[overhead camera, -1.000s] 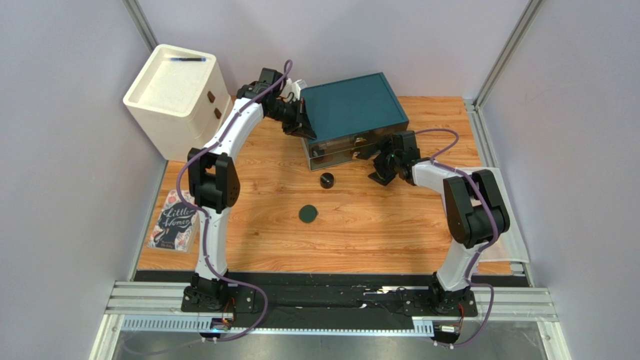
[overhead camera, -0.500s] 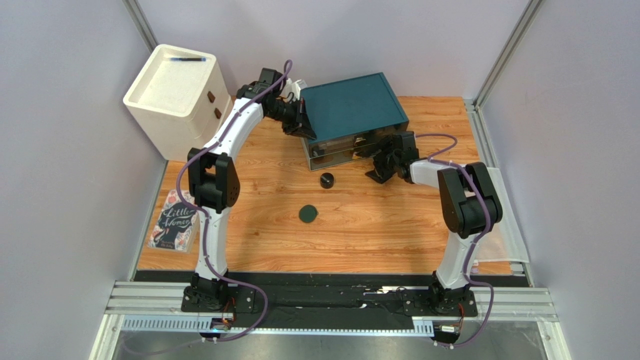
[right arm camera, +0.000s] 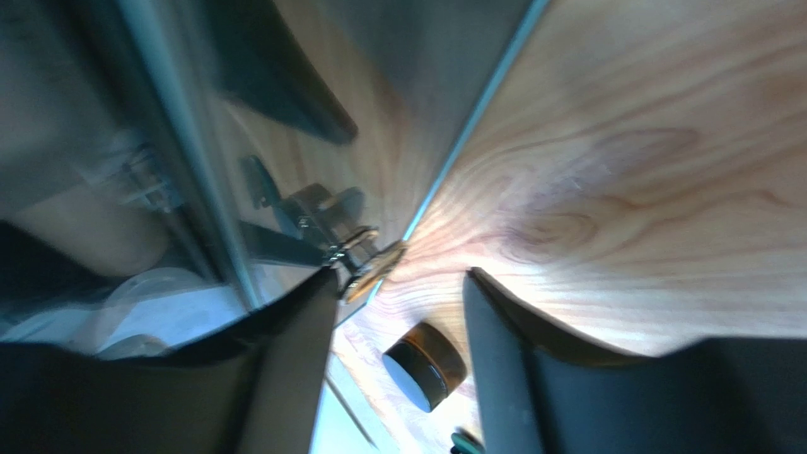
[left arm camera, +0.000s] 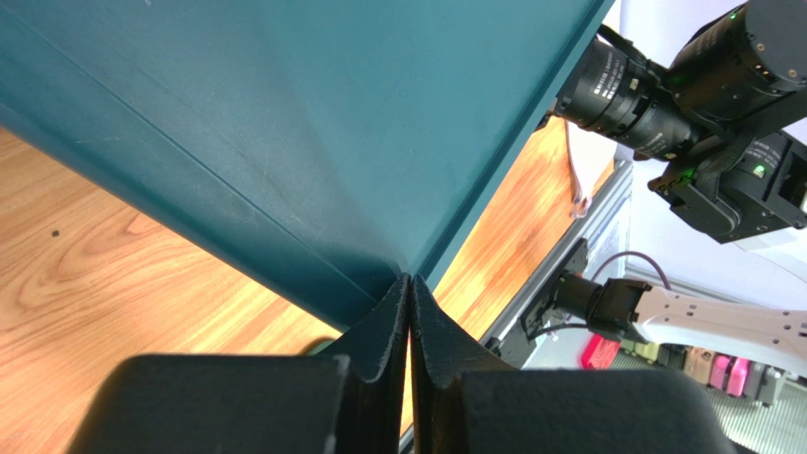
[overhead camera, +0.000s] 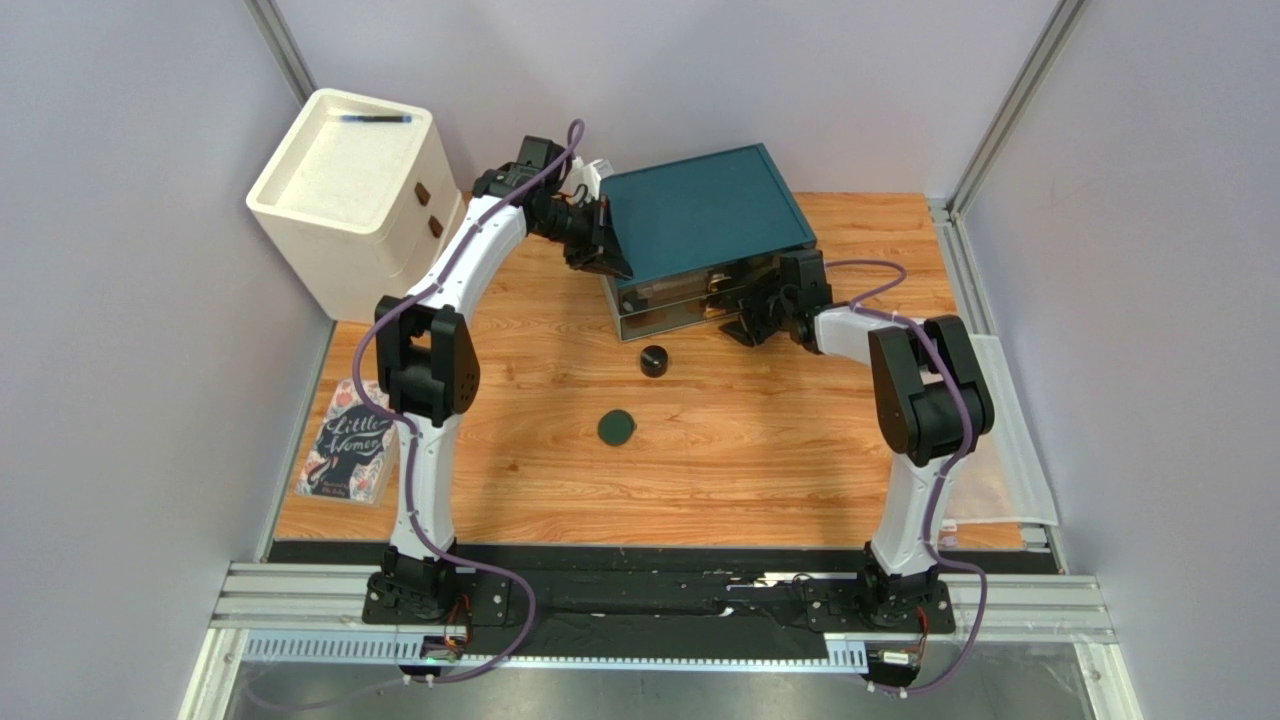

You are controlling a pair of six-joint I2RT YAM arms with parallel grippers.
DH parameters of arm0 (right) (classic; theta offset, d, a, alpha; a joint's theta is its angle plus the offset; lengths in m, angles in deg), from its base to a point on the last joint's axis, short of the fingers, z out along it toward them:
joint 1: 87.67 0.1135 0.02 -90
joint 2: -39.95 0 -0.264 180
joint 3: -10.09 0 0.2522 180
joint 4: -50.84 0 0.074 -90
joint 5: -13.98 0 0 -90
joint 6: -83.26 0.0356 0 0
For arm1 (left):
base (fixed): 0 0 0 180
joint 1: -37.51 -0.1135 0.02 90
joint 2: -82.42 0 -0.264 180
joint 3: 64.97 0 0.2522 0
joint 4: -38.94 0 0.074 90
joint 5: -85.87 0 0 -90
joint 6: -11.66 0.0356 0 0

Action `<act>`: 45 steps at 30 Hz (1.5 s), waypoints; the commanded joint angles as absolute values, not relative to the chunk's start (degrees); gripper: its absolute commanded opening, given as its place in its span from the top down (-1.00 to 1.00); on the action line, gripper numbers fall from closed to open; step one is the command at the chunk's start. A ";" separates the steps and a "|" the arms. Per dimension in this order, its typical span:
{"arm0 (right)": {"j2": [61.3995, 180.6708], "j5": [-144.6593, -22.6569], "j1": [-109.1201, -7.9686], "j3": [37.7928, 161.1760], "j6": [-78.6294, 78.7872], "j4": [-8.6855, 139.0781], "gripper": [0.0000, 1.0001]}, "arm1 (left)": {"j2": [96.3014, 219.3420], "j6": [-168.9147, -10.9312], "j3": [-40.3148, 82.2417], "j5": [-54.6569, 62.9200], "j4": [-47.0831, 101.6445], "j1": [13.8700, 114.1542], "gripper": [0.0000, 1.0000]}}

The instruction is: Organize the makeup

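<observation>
A small black round jar and a flat dark-green compact lie on the wooden table in front of the teal drawer box. Pale blurred shapes show behind the box's clear drawer front. My right gripper is open at that drawer front, with the small gold handle just off its left fingertip and nothing held. My left gripper is shut, its tips against the box's left corner edge.
A white drawer unit with a pen on top stands at the back left. A pink-covered book lies at the table's left edge. The enclosure's walls and metal rails close in both sides.
My right gripper has moved left and back, up to the drawer front, and its jaws have narrowed. The left arm, jar and compact have not moved.
</observation>
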State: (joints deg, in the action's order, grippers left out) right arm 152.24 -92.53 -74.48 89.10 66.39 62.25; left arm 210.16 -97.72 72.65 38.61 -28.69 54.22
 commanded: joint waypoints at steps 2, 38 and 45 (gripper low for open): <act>153.42 -89.64 -74.49 91.26 66.57 64.34 0.25 | 211.53 -95.31 70.52 33.40 -35.64 53.51 0.84; 135.24 -96.58 -75.72 74.13 53.12 80.50 0.81 | 211.35 -96.18 71.05 33.14 -35.56 52.89 0.84; 132.42 -95.36 -75.72 76.05 48.99 85.68 0.60 | 211.18 -96.36 71.05 33.40 -35.38 52.89 0.84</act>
State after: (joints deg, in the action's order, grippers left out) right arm 134.63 -96.20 -75.75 75.42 54.34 76.48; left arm 210.16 -97.81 72.71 38.70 -28.84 53.87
